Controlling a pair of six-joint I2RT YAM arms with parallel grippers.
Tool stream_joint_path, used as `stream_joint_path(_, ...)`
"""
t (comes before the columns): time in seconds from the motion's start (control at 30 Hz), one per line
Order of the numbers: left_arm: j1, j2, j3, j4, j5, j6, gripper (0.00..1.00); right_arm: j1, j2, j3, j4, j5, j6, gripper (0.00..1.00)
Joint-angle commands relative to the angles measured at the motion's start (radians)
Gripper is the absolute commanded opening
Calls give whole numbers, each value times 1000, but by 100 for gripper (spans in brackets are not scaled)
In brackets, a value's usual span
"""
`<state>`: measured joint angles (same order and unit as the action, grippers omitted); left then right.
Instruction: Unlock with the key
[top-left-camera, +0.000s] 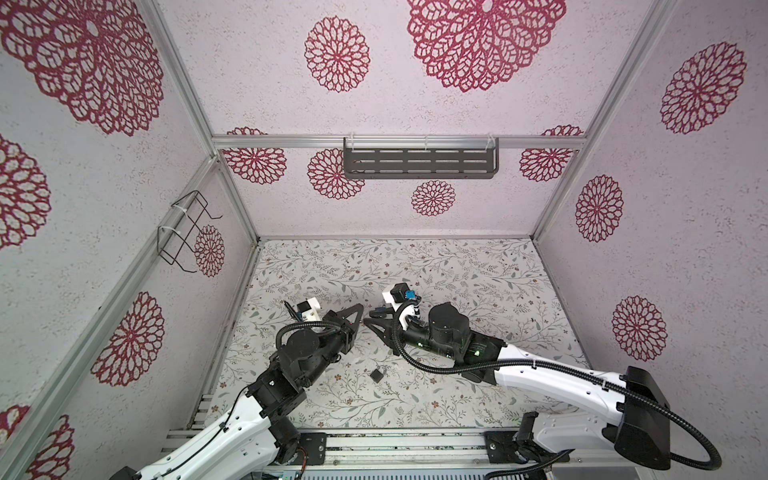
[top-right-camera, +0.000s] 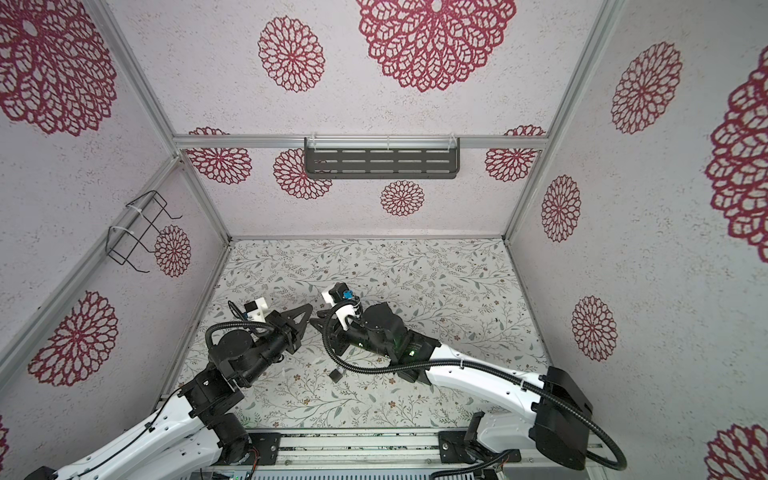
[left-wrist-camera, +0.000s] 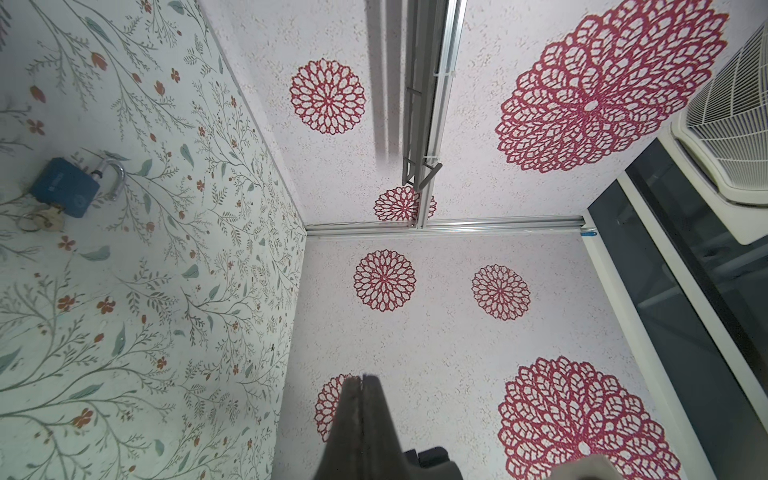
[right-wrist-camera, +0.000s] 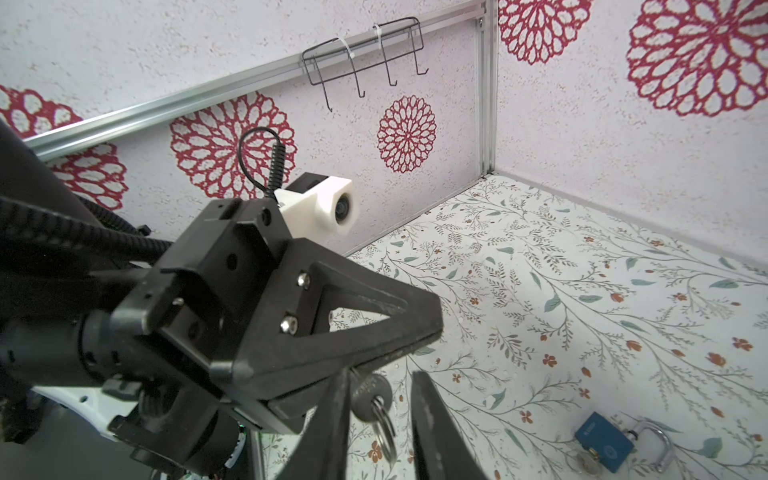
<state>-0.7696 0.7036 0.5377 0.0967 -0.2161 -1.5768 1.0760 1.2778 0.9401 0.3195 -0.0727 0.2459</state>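
Note:
The blue padlock (top-left-camera: 377, 374) (top-right-camera: 336, 375) lies flat on the flowered table, its steel shackle showing in the left wrist view (left-wrist-camera: 66, 193) and the right wrist view (right-wrist-camera: 604, 440). Above the table my two grippers meet tip to tip. My left gripper (top-left-camera: 361, 308) (top-right-camera: 310, 307) (left-wrist-camera: 363, 376) is shut, and its black fingers (right-wrist-camera: 332, 332) pinch the blade of the silver key (right-wrist-camera: 370, 392). The key's head and ring hang out below. My right gripper (top-left-camera: 366, 322) (top-right-camera: 312, 322) (right-wrist-camera: 380, 374) stands open, one jaw on each side of the key's head.
A second small key on a ring (left-wrist-camera: 41, 220) (right-wrist-camera: 586, 461) lies against the padlock. A dark slotted shelf (top-left-camera: 419, 163) hangs on the back wall and a wire hook rack (top-left-camera: 185, 232) on the left wall. Walls close the table on three sides.

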Motion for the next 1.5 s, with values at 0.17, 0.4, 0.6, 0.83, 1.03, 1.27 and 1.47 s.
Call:
stream_joint_path(0.17, 32, 18, 56, -1, 73, 213, 0, -17, -97, 24, -44, 22, 68, 46)
stream_joint_path(0.4, 123, 78, 56, 107, 300, 380, 0, -64, -131, 24, -140, -79, 222, 57)
stream_joint_path(0.6, 150, 111, 25, 213, 396, 464, 0, -128, -164, -11, -161, -206, 344, 61)
stream_joint_path(0.83, 154, 158, 4, 301, 466, 545, 0, -214, -166, -59, -83, -394, 456, 62)
stream_joint_path(1.03, 156, 213, -3, 396, 533, 572, 0, -249, -128, -77, 23, -482, 541, 57)
stream_joint_path(1.27, 156, 261, 4, 450, 562, 582, 0, -255, -67, -65, 93, -531, 588, 49)
stream_joint_path(1.47, 161, 285, 9, 481, 572, 582, 0, -259, -43, -77, 134, -546, 617, 42)
